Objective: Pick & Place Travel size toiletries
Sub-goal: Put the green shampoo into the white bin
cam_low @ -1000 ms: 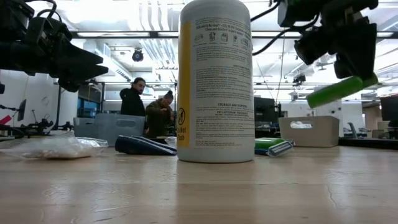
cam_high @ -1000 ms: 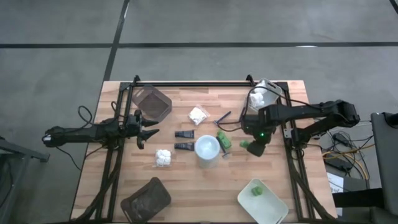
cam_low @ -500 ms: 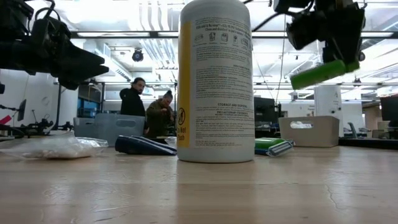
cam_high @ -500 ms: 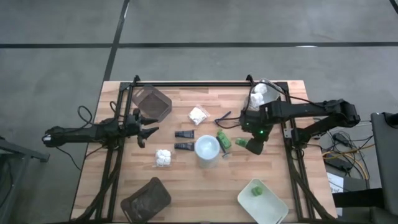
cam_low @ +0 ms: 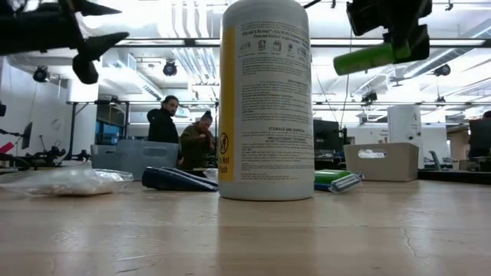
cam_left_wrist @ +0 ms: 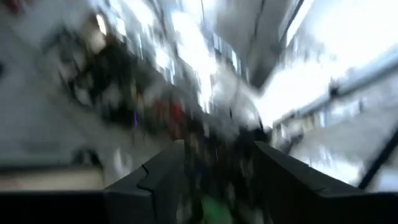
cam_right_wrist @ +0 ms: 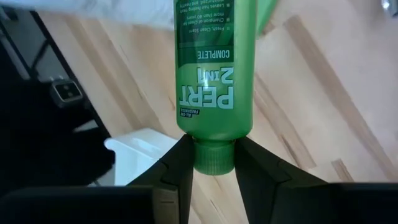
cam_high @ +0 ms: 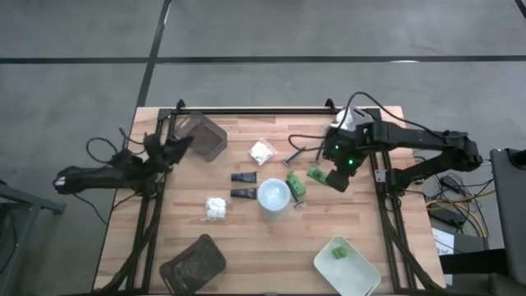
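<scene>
Overhead, right gripper (cam_right_wrist: 211,163) pinches green bottle (cam_right_wrist: 214,74) by its cap; left gripper (cam_high: 177,146) open.

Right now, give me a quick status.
Right gripper shut on green bottle, lifted above the table. Left gripper open, empty. Nothing in the way.

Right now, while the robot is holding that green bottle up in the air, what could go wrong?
1. The right tool pinches the green bottle only at its cap end, so it might slip and fall on the table.
2. The big bottle stands close by; a low swing could knock it over.
3. The left tool is lifted near the brown tray and may bump it.
</scene>
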Robot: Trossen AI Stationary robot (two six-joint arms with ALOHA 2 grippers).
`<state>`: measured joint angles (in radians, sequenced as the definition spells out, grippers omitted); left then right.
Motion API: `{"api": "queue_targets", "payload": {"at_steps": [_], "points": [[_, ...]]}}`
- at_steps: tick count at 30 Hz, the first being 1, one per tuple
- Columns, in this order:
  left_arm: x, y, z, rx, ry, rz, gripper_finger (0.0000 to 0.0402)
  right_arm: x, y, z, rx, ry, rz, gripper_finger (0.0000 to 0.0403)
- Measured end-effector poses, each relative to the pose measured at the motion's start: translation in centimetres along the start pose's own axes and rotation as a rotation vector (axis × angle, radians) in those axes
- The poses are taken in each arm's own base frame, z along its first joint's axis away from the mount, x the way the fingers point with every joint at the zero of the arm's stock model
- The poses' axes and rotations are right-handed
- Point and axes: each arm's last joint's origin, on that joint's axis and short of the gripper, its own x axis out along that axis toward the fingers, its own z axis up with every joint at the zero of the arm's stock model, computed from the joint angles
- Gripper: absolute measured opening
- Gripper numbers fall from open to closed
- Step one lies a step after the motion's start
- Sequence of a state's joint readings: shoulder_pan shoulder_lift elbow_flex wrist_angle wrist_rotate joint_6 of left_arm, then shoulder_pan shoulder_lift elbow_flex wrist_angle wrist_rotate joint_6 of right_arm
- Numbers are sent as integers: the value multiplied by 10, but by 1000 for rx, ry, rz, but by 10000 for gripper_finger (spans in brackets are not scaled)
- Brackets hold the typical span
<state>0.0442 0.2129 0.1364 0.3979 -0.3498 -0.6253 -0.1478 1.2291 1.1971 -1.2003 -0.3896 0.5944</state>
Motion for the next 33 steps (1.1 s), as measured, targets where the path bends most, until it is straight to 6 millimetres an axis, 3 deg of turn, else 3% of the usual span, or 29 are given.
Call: {"api": "queue_targets", "payload": {"at_steps": [5, 12, 18, 20, 25, 30, 33], "points": [[34, -27, 15, 180, 349, 49, 195, -14, -1, 5, 10, -55, 18, 93], [110, -56, 40, 586, 696, 83, 195, -30, -2, 12, 16, -112, 52, 90], [181, -70, 41, 968, 813, -11, 195, -41, 2, 14, -40, -135, 107, 94], [206, -82, 48, 1085, 752, -61, 195, -44, 4, 14, -52, -145, 115, 91], [257, -95, 40, 1240, 747, -121, 195, -51, 7, 15, -84, -144, 172, 93], [287, -119, 30, 1453, 702, -269, 195, -55, 7, 18, -102, -167, 197, 92], [298, -124, 11, 1508, 727, -327, 195, -57, 5, 20, -114, -170, 213, 89]]}}
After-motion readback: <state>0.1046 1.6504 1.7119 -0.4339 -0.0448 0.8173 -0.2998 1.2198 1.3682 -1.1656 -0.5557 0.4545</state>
